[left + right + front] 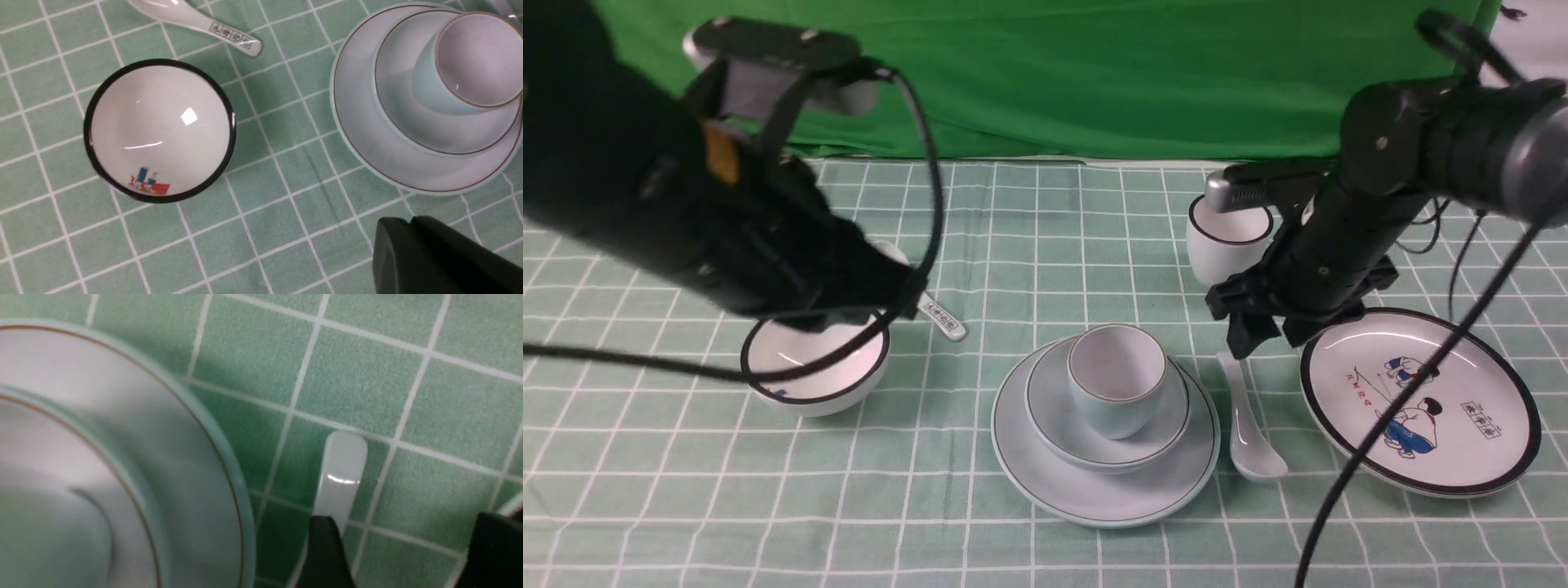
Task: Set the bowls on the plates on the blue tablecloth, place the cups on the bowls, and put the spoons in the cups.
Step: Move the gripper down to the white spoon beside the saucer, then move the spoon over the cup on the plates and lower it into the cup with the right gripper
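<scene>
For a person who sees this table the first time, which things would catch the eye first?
Probably the pale blue cup, nested in its bowl on the plate near the middle. Next, perhaps the black-rimmed plate with cartoon figures, lying on the right side.

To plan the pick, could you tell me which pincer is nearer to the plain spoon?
The right. The right pincer hovers over the handle end of the plain spoon; the left pincer is well to its left, beyond the stacked plate.

1 pale blue cup (49, 535) blurred.
</scene>
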